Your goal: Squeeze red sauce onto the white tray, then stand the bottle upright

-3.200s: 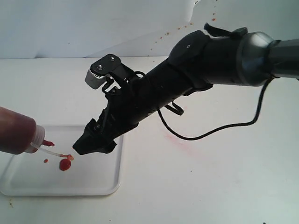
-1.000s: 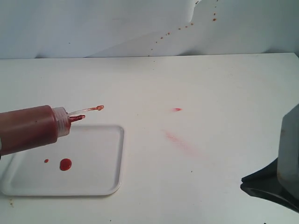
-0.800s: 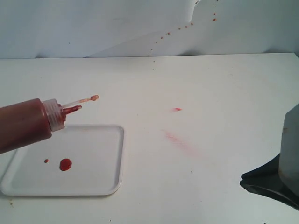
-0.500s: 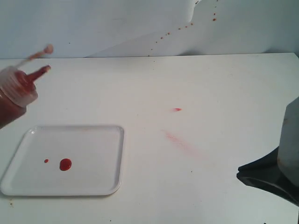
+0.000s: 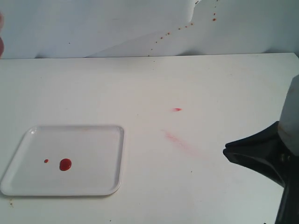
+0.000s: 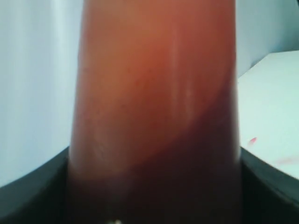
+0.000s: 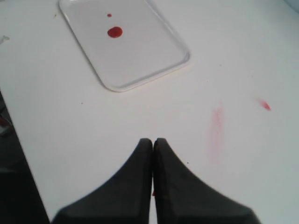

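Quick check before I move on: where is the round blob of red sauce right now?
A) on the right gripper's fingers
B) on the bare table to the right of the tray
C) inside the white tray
C: the red sauce sits as a round blob on the floor of the white tray, inside its rim.

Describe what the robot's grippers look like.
The right gripper has two matte black fingers, broad at the base, tapering to points, with a pale grey housing behind them. The left fingers show only as blurred black edges. No cables or markings visible.
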Available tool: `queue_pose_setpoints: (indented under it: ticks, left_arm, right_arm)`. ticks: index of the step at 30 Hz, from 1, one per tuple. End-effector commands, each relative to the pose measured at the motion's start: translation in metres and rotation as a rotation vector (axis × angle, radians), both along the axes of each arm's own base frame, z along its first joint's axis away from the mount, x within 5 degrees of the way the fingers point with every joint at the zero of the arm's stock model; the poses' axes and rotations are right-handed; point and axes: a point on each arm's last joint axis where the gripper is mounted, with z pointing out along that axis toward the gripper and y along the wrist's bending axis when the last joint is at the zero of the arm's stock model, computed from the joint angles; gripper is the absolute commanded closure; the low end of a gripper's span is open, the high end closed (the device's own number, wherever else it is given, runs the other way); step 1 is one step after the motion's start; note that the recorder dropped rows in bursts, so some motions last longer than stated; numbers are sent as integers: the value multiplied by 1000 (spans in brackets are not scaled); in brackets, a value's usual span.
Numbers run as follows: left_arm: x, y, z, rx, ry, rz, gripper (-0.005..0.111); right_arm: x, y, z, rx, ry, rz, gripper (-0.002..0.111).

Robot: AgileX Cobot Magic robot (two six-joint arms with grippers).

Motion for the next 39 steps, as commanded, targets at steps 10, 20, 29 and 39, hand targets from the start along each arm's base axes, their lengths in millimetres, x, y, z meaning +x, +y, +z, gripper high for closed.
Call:
queue_pose_setpoints:
  ticks: [10,20,29,39]
  left_arm:
    - [-7,-12,4,-243,-111,-169,107]
    - [-9,-14,15,-399,-158,-226,107]
    - [30,-43,11,-503,-76,-275,107]
    - [82,-85,-26,-619,-12,-385,107]
  right_arm:
    - [14,2,-12,287,-114,-185,108]
    - [20,-3,-20,397,-165,-294,108]
    - [10,13,-5,517,-309,-210,108]
    - [1,23,3,546,-410,-112,108]
